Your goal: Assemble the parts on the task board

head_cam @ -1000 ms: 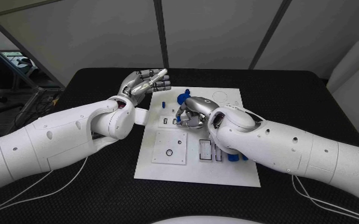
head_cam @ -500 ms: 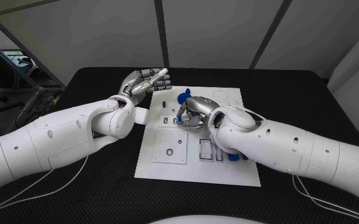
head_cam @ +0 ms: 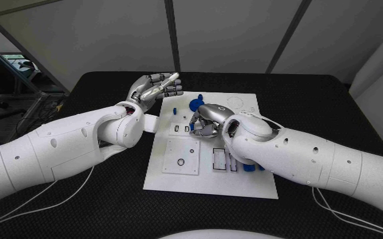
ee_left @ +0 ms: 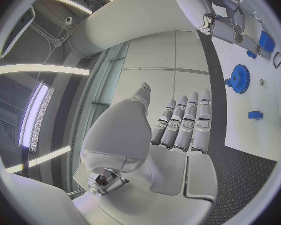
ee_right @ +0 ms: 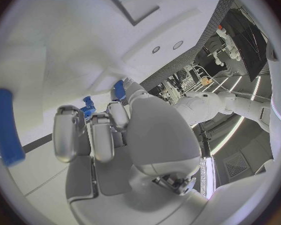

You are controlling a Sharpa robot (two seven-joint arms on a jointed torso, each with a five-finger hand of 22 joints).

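Right hand working a part at the board

Your right hand (head_cam: 206, 118) pinches a blue part (head_cam: 191, 118) over the board (head_cam: 209, 181), likely to seat it; your left hand (head_cam: 153, 89) hovers beside, fingers straight, holding nothing.

Grey wall panels (head_cam: 223, 23) split by dark seams stand behind the black worktop (head_cam: 319, 98). Long ceiling strip lights (ee_left: 37, 116) glow overhead, and cluttered equipment (head_cam: 20, 70) sits beside the worktop.

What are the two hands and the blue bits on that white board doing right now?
Left hand: raised beside the board, fingers straight, holding nothing.
Right hand: down over the task board, fingers curled around a small blue part.
Blue gear: lying flat on the board, untouched.
Blue bar: lying loose on the board.
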